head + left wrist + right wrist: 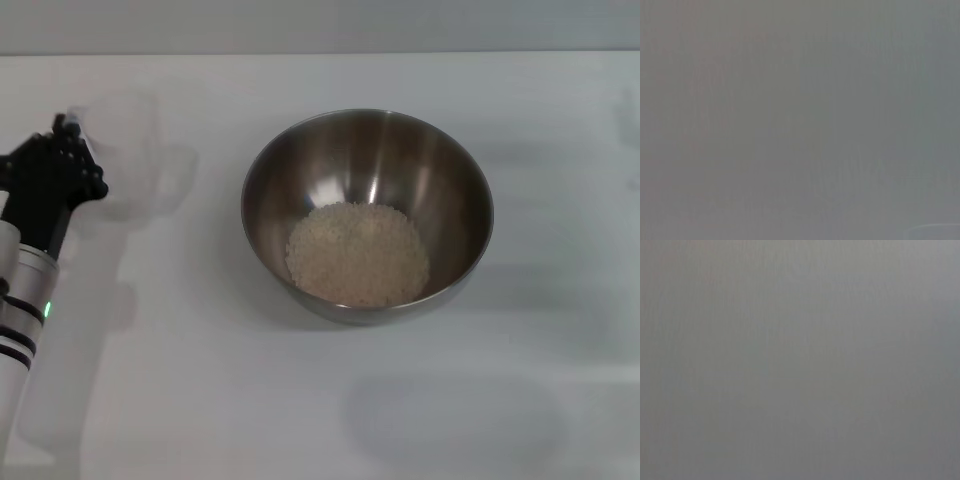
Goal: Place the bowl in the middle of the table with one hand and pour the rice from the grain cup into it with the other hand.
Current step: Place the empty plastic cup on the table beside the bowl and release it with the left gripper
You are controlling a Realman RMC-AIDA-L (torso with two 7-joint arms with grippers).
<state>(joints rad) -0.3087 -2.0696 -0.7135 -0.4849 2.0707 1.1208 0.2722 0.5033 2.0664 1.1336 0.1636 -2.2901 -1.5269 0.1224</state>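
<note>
Bowl (367, 214) sits mid-tabletop (300, 410), rice (357, 253) heaped in its bottom; pour looks complete. Left tool (78, 150) is well left of bowl, at the translucent grain cup (128, 150), probably setting it down; whether it pinches the cup, cannot tell. Right tool not visible. Nothing stands between cup and bowl

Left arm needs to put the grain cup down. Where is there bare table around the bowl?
Bare table runs along the whole near edge in front of the bowl, and to its right out to the table's side. The far strip behind the bowl is narrower. It is crowded only at far left, where the left pincer is at the grain cup.
</note>
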